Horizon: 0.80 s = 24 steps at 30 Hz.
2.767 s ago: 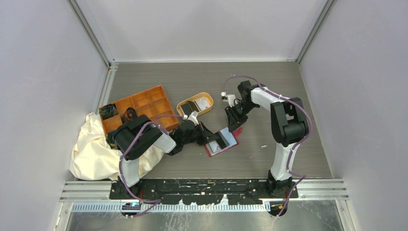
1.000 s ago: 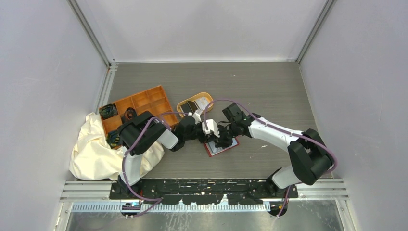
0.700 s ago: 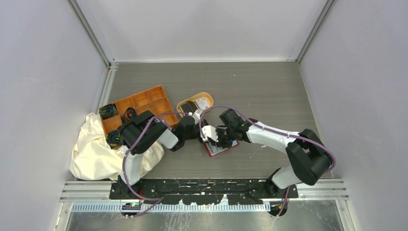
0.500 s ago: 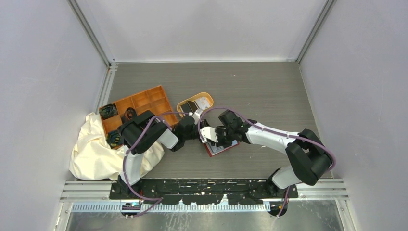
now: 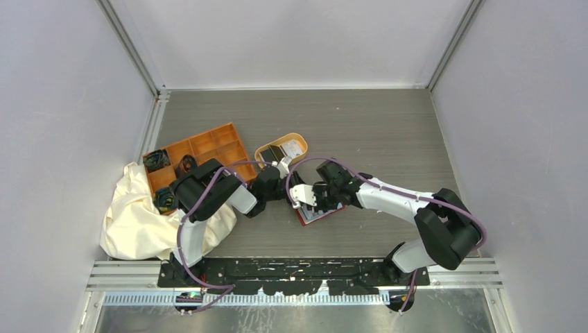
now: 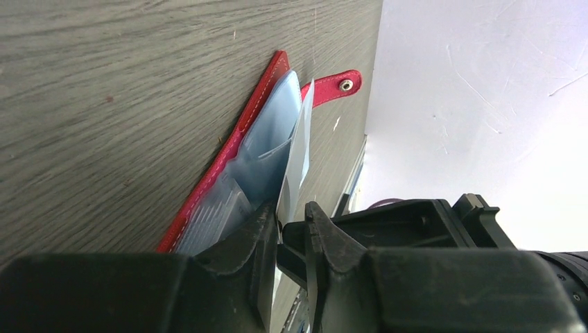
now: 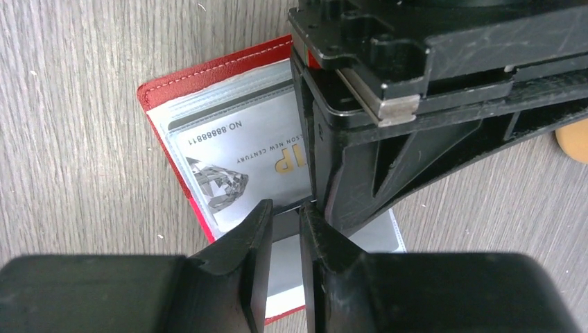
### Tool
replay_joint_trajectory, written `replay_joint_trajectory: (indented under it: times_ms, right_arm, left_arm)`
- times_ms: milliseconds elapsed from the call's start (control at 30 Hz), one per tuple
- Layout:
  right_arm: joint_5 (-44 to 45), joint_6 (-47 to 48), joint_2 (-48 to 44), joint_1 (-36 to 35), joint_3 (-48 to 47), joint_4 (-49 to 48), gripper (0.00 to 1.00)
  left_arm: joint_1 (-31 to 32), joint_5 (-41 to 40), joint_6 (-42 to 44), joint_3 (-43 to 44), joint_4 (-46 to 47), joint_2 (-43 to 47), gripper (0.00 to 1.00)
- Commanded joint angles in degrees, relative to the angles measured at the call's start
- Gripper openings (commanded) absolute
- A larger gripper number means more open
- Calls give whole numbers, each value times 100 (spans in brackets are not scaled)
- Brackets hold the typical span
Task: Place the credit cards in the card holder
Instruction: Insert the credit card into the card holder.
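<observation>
1. Top external view: the red holder (image 5: pixel 320 214) lies open on the worktop (image 5: pixel 374 125), near the middle and in front of the arm bases. Both arms reach in and meet over it.
2. Behind the holder, and apart from it, sits a tan dish (image 5: pixel 258 154). A dark card (image 5: pixel 274 153) and a white card (image 5: pixel 295 147) lie in it.
3. An orange tray (image 5: pixel 208 142) and a cream cloth (image 5: pixel 135 218) lie to the left, well apart from the holder.
4. Left wrist view: the left fingers (image 6: pixel 312 222) are slightly parted around a pale sheet (image 6: pixel 299 146) that stands up from the holder's clear sleeves (image 6: pixel 260 149). Whether that sheet is a sleeve or a card cannot be told. The tab (image 6: pixel 340 84) lies unsnapped on the worktop beyond.
5. Right wrist view: the right fingers (image 7: pixel 260 222) are drawn to a narrow slit. Their tips point down at the near edge of a grey card (image 7: pixel 236 159) marked VIP, which lies inside a sleeve of the holder. Whether they pinch anything cannot be told.
6. The black body of the left arm's end crosses the holder's right side, just beside the right fingers.
</observation>
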<state>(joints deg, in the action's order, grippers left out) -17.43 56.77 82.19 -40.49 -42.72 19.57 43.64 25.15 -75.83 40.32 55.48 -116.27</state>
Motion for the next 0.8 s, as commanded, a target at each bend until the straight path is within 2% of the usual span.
replay_joint_trajectory:
  times_ms: [0, 233, 433, 533, 667, 767]
  right_arm:
    - [197, 72, -216, 184, -51, -42, 27]
    - [-283, -274, -404, 574, -214, 161, 27]
    - [-726, -506, -467, 889, -309, 309, 28]
    - [-1272, -1013, -422, 1279, -468, 398, 29]
    - [-1881, -1700, -337, 1957, -745, 619, 38]
    - [-2328, -2130, -230, 2306, -939, 846, 41]
  left_arm:
    - [-56, -47, 394, -35, -602, 20, 23]
    - [-66, -28, 517, 60, -852, 155, 24]
    - [-65, -117, 797, 147, -1430, 478, 25]
    - [-66, -169, 982, 176, -1755, 728, 25]
    - [-64, -275, 1371, 266, -2359, 1207, 25]
    - [-59, -325, 1701, 321, -2656, 1635, 25]
